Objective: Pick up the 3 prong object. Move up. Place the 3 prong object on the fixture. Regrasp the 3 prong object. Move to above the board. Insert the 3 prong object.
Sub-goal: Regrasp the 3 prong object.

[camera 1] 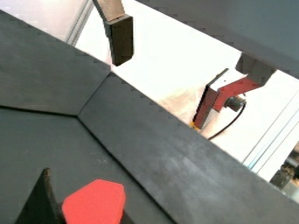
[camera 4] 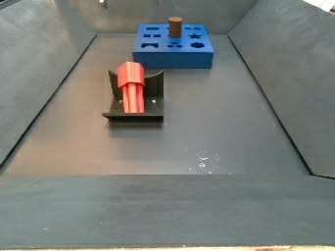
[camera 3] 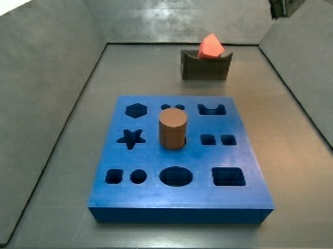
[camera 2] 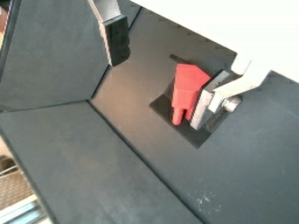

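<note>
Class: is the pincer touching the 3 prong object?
Apart. A wrist view shows the open pincer above the floor, clear of the 3 prong object resting on the fixture.

The gripper (camera 2: 176,63) shows in both wrist views as two flat silver finger plates, the jaws standing well apart above the dark floor. One finger (camera 2: 114,35) carries a dark rectangular pad on a pale metal plate; the second finger (camera 2: 239,83) looks light grey, angular and blurred. A dark corner of the gripper (camera 3: 278,8) peeks into a side view
</note>
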Robot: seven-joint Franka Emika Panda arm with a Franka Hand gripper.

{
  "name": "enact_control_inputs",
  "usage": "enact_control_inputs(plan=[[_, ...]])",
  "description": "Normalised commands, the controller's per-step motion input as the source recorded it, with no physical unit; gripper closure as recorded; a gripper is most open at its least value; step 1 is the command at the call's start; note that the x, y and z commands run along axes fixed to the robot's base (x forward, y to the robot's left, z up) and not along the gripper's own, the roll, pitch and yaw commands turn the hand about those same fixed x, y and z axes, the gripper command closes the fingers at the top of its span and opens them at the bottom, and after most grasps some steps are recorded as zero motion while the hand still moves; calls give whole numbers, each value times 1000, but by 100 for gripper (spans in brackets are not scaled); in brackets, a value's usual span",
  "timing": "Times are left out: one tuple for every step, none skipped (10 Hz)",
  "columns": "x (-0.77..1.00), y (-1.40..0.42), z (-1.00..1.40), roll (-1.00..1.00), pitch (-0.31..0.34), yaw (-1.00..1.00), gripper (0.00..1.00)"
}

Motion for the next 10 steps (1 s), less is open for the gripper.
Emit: enact_control_inputs(plan=[[82,-26,-2,257,78,181,0],[73,-27,-1,217,57,184,0],[29,73,-1000,79,23,173,0],[32,71,-1000,69,7,166,0],[48,68,-1000,56,-42,141,0],[56,64,-1000,55,-73,124,0],[62,60,-1000,61,-98,99,0],[71,56,-1000,66,-115,62,0],[79,50,-1000,69,-118,24,0],[86,48,-1000,70,-115,6,0]])
